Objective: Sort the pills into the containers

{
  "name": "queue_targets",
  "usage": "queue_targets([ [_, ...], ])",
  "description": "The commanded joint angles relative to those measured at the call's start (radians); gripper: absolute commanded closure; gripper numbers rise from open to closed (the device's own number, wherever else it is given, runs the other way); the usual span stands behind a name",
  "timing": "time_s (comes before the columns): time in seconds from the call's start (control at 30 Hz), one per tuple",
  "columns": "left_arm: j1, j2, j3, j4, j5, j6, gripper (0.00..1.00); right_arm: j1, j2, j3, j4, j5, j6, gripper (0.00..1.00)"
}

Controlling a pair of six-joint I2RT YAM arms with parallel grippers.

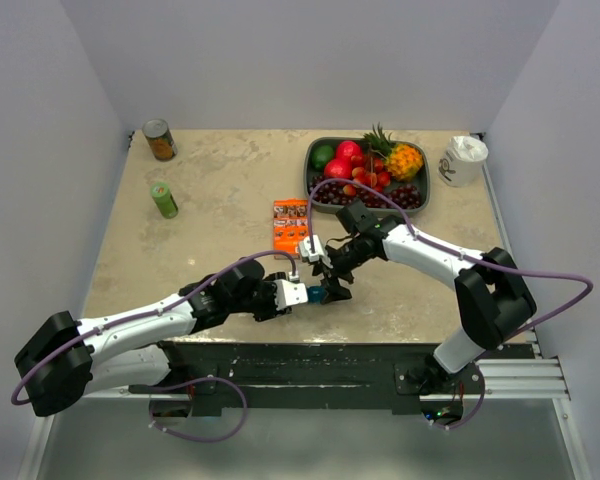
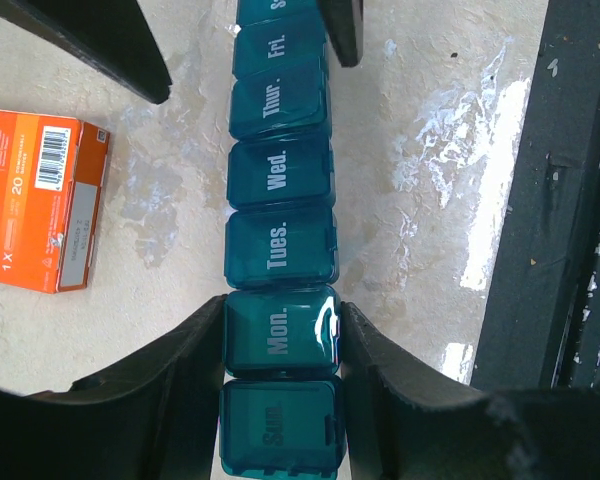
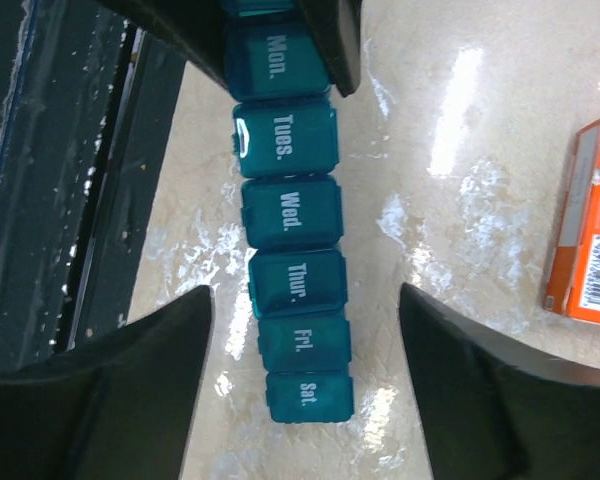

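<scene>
While the left gripper [image 2: 280, 335] is clamped on that teal pill organiser [image 2: 280, 200], where's the strip actually sitting? (q_dan)

Held up off the tabletop [image 1: 220, 220], near the front edge, right beside the black rail [image 2: 570, 200]. Its fingers squeeze the "Mon." compartment from both sides, and every lid I can see is down. The right gripper [image 3: 305, 300] is spread wide, straddling the "Thur."/"Fri." end with bare table either side, touching nothing. (rigwatcher)

And the surface? (q_dan)

Beige marbled stone look, glossy, bright glare patches. Plain pale walls [image 1: 300, 60] box it in on three sides. An orange box [image 1: 289, 226] lies just behind the organiser. A fruit tray [image 1: 309, 165] and a white cup [image 1: 463, 160] sit back right, with a green bottle [image 1: 164, 199] and a tin can [image 1: 159, 139] back left. (rigwatcher)
</scene>
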Motion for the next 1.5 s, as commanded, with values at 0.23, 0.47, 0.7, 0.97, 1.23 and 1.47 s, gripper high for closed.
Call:
queue_targets([
  [0.23,-0.006,-0.01,0.022,0.017,0.019,-0.001,1.0,0.044,0.001,0.003,0.045,0.08,0.01,0.23],
  [0.47,-0.006,-0.008,0.022,0.02,0.028,-0.001,1.0,0.043,0.004,0.005,0.076,0.108,0.041,0.3],
  [0.7,-0.006,-0.01,0.019,0.017,0.028,-0.001,1.0,0.038,-0.004,0.019,0.07,0.106,0.058,0.36],
  [0.97,-0.004,-0.005,0.021,0.018,0.028,-0.002,1.0,0.046,-0.003,0.023,-0.004,0.05,-0.014,0.23],
  [1.23,-0.004,-0.002,0.024,0.018,0.036,-0.007,1.0,0.063,0.022,0.013,0.048,0.123,0.032,0.21],
  [1.47,-0.004,-0.004,0.022,0.017,0.039,-0.005,1.0,0.068,0.03,0.013,0.078,0.149,0.064,0.28],
])
